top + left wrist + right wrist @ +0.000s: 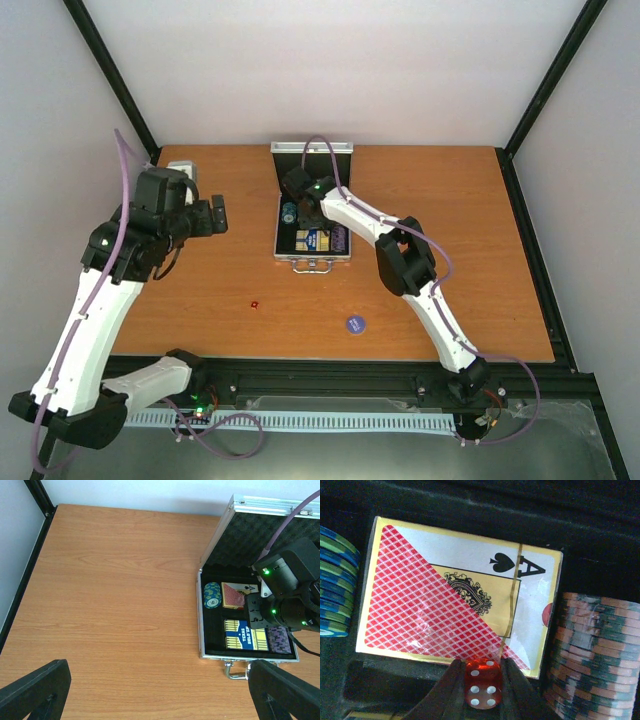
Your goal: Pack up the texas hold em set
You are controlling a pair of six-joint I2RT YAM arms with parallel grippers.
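Observation:
The silver case (313, 260) lies open at the table's back centre, also in the left wrist view (202, 610). It holds blue-green chips (212, 595), a red deck (445, 600), a blue-yellow deck (245, 634) and more chips (595, 650). My right gripper (482, 682) hangs inside the case, shut on a red die (483, 684) just above the red deck's near edge. Another red die (255, 303) and the blue disc (354, 323) lie on the table in front. My left gripper (217, 217) is open and empty, left of the case.
A small white object (182, 168) sits at the table's back left behind the left arm. The case lid (314, 150) stands upright at the back. The case handle (238, 670) points toward the near edge.

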